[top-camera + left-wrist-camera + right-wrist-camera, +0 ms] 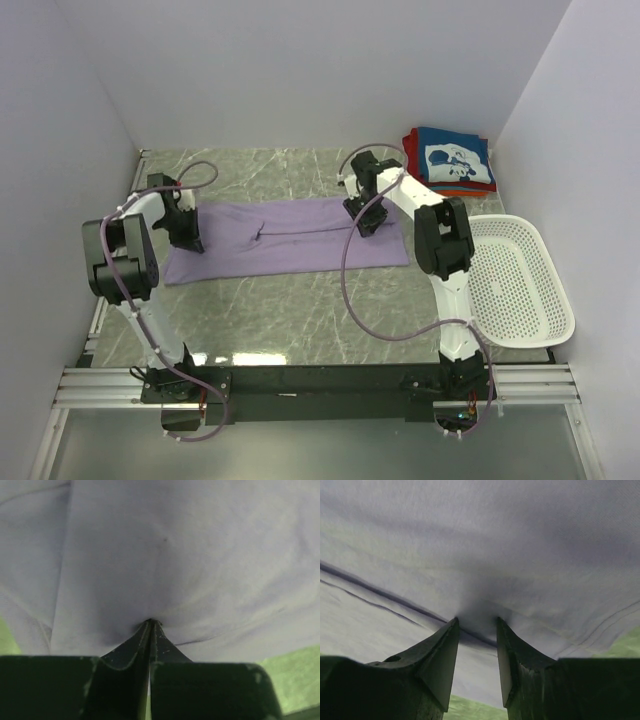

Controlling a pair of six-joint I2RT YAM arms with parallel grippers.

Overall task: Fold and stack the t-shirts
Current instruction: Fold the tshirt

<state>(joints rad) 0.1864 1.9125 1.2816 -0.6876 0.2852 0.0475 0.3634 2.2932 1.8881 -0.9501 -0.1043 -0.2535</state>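
Lavender t-shirt (290,240) lying flat mid-table, navy printed tee (455,158) topping folded stack (412,148), far right

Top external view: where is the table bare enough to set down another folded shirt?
Two bare patches: the wide strip between the lavender shirt and the base rail, and the narrower strip between that shirt and the back wall, left of the folded stack. The right side is crowded: the basket, the right arm and the stack.

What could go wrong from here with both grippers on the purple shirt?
The left gripper is shut on only a thin pinch of the lavender t-shirt, so it may slip free on lifting. The right gripper stands open over bunched cloth; lifting now could skew the fold.
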